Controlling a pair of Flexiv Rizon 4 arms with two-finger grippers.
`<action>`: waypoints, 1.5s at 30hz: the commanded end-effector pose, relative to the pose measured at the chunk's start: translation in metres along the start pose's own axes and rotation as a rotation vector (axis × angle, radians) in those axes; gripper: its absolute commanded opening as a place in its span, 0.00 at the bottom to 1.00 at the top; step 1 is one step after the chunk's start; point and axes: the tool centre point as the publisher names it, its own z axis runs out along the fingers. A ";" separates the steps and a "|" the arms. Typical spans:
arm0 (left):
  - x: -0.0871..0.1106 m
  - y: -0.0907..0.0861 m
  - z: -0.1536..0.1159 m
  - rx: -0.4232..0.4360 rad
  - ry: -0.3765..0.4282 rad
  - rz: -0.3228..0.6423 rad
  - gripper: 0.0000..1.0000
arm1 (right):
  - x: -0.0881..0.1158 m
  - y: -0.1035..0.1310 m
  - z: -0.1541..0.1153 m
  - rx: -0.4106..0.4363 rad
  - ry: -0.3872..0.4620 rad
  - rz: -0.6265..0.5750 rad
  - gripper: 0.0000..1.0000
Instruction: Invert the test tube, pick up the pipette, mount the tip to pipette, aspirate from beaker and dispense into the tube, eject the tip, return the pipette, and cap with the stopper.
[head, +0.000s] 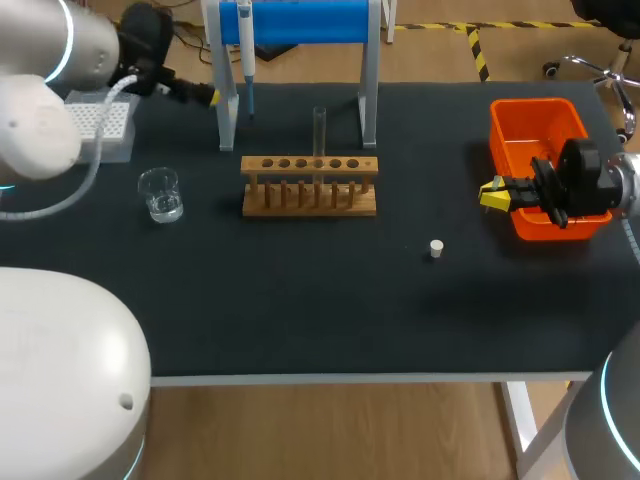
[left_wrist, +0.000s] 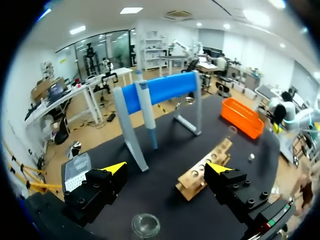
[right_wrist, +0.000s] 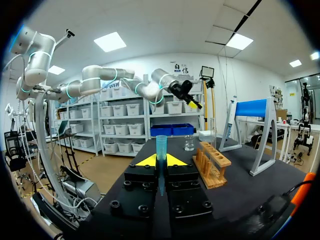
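1. At the middle of the table (head: 300, 310) stands the wooden rack (head: 310, 187), with the test tube (head: 320, 128) upright in one of its holes, right of the rack's centre.
2. Behind the rack is the blue-topped stand (head: 300, 20); the pipette (head: 246, 55) hangs from it, above and left of the rack's left end.
3. Left of the rack, apart from it, sits the beaker (head: 160, 194) with a little clear liquid in it. Further left and back lies the tip box (head: 103, 125).
4. Right of the rack and nearer the front edge, the small white stopper (head: 436, 248) stands alone on the table.
5. Far right of the rack sits the orange bin (head: 540, 108).
6. The left arm (head: 60, 50) comes in behind and left of the rack. The left jaws stand wide apart with nothing between them, above the beaker and looking towards the rack.
7. The right arm (head: 600, 180) sits over the bin's front. The right jaws are pressed narrow on a slim blue tip (right_wrist: 161, 147), which points towards the rack's side of the table.
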 end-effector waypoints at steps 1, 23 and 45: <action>-0.003 -0.012 0.033 0.002 -0.239 -0.078 1.00 | 0.001 0.000 -0.001 0.000 0.001 -0.001 0.00; 0.007 -0.031 0.066 0.058 -0.268 -0.069 1.00 | 0.001 0.000 -0.001 0.000 0.001 -0.001 0.00; -0.016 -0.067 0.109 0.143 -0.414 -0.193 1.00 | 0.001 0.000 -0.001 0.000 0.001 -0.001 0.00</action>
